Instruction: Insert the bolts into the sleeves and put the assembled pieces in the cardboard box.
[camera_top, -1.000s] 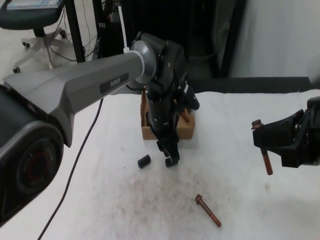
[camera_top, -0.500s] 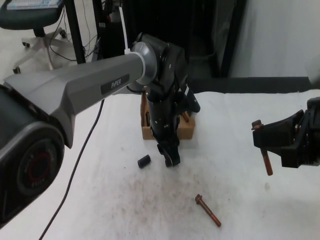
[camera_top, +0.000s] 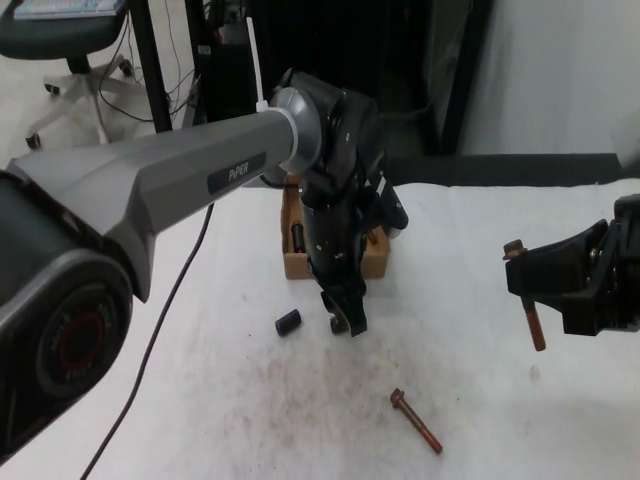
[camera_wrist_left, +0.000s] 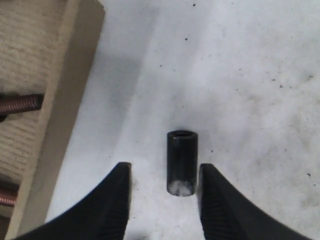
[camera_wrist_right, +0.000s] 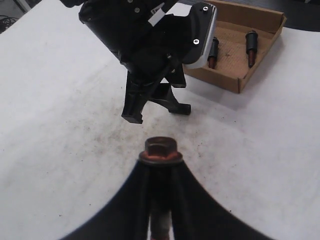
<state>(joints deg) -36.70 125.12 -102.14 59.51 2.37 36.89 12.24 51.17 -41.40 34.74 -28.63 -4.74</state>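
Now our left claw (camera_wrist_left: 164, 172) hangs open over the sleeve (camera_wrist_left: 181, 160); next we should drop and pinch it. Our right claw (camera_wrist_right: 161, 172) grips a bolt (camera_wrist_right: 162, 150).

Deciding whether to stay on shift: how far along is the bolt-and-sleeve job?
Done: at least two assembled pieces lie in the cardboard box. In hand: the right gripper holds a bolt, the open left gripper hangs near a loose sleeve on the bench. Left: joining those, boxing them; a second bolt lies loose.

Black sleeve (camera_top: 289, 323) and copper bolt (camera_top: 417, 421) lie outside cardboard box (camera_top: 296, 266).
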